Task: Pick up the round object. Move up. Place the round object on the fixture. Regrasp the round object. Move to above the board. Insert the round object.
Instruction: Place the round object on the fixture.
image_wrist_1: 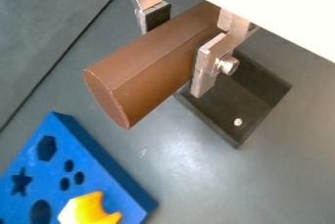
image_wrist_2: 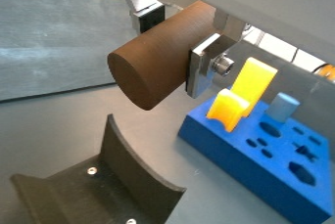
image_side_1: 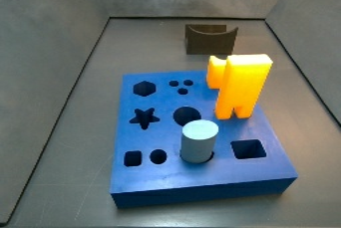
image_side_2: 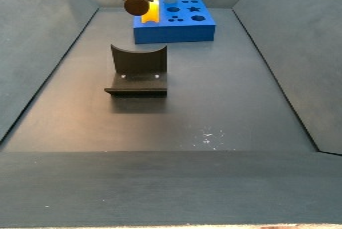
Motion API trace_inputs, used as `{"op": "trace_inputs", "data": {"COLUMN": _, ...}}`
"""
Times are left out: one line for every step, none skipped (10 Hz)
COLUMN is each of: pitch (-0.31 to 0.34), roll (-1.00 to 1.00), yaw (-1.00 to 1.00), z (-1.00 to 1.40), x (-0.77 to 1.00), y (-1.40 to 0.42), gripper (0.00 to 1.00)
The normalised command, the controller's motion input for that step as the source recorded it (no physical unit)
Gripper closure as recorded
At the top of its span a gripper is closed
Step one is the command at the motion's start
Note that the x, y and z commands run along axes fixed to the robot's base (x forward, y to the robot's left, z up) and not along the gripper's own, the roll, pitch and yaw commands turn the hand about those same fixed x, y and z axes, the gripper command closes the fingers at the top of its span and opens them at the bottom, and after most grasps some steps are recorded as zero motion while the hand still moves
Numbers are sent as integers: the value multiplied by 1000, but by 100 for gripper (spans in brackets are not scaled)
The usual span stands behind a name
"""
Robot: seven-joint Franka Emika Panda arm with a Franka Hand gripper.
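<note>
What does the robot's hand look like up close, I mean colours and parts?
In both wrist views the hand has two flat silver metal finger plates tipped with dark pads. A round silver bolt fastens one plate. Above the fingers the body is pale, nearly white. No cables or markings show.

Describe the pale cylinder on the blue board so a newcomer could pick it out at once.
Start at the blue board on the grey floor. Near the middle of its front half stands the pale grey-blue cylinder, upright in a hole, lower than the yellow-orange block behind it. Unlike the brown peg, held high in the gripper, it is pale and stands alone.
</note>
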Motion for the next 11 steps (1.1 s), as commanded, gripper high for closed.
{"op": "trace_inputs", "data": {"pitch": 109, "roll": -900, "yaw": -178, "z": -17, "x": 81, "y": 50, "gripper": 100}}
{"op": "trace_inputs", "data": {"pitch": 66, "roll": -646, "yaw": -144, "z": -23, "x": 80, "y": 52, "gripper": 100}}
{"op": "trace_inputs", "data": {"pitch": 39, "roll": -489, "yaw": -134, "z": -14, "x": 72, "y": 44, "gripper": 100}}
{"op": "trace_inputs", "data": {"pitch": 24, "roll": -375, "yaw": -122, "z": -13, "x": 69, "y": 42, "gripper": 100}}
{"op": "trace_inputs", "data": {"pitch": 268, "roll": -1000, "yaw": -35, "z": -1000, "x": 129, "y": 135, "gripper": 100}}
{"op": "trace_inputs", "data": {"pitch": 264, "roll": -1000, "yaw": -40, "z": -1000, "x": 133, "y": 137, "gripper": 100}}
{"op": "trace_inputs", "data": {"pitch": 293, "roll": -1000, "yaw": -79, "z": -1000, "x": 141, "y": 143, "gripper": 100}}
{"op": "trace_inputs", "data": {"pitch": 342, "roll": -1000, "yaw": -121, "z": -1000, "x": 151, "y": 139, "gripper": 100}}
{"op": "trace_inputs", "data": {"pitch": 369, "roll": -1000, "yaw": -186, "z": -1000, "x": 159, "y": 139, "gripper": 100}}
{"op": "trace_inputs", "data": {"pitch": 360, "roll": -1000, "yaw": -257, "z": -1000, "x": 166, "y": 146, "gripper": 100}}
{"op": "trace_inputs", "data": {"pitch": 339, "roll": -929, "yaw": -238, "z": -1000, "x": 173, "y": 149, "gripper": 100}}
